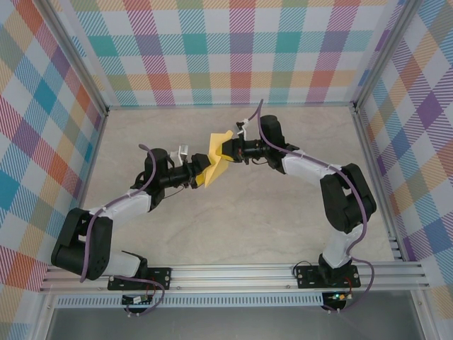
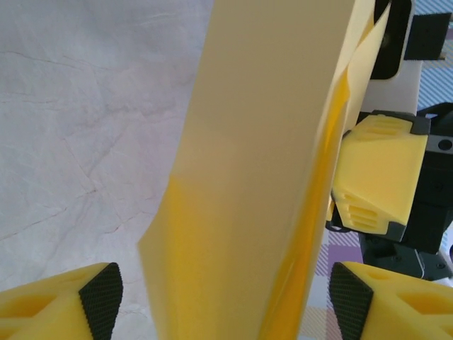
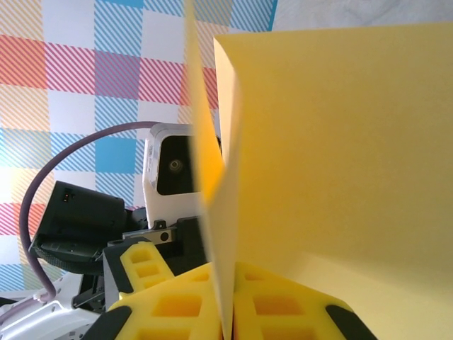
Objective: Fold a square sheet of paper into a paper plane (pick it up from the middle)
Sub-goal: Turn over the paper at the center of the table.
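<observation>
Top external shows the square sheet of paper (image 1: 214, 164) aloft over the worktop (image 1: 283, 227), pinched by the closed right hand (image 1: 228, 149); the left hand (image 1: 198, 174) gapes around it. It looks light, floppy and crease-prone, so grip near the fold.

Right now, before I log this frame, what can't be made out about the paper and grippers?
Top external: creases on the square sheet of paper are too small to read.
Left wrist: the sheet's top and bottom run off the frame.
Right wrist: the pinched edge is buried inside the shut right gripper.
</observation>
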You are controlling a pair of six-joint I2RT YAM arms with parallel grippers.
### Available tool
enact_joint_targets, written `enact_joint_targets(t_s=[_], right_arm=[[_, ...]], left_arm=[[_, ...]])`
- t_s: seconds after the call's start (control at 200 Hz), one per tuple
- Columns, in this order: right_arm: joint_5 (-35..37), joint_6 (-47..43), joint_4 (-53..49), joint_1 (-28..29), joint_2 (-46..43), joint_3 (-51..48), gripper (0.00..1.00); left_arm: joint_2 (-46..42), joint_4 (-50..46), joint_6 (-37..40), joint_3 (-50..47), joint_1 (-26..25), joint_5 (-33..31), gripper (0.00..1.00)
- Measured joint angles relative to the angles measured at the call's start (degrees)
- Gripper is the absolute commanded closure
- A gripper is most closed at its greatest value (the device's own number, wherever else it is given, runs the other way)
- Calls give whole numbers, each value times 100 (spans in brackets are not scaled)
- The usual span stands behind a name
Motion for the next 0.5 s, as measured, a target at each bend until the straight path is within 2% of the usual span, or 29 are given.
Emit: enact_joint_targets(t_s=[0.175,0.5], right_arm=[[-74,50,24,0,2,31,91],[-195,9,-247,0,81,83,91]], left_arm=[[-74,170,-127,-59,0,57,48],[-262,173,-4,-59,0,61,63]])
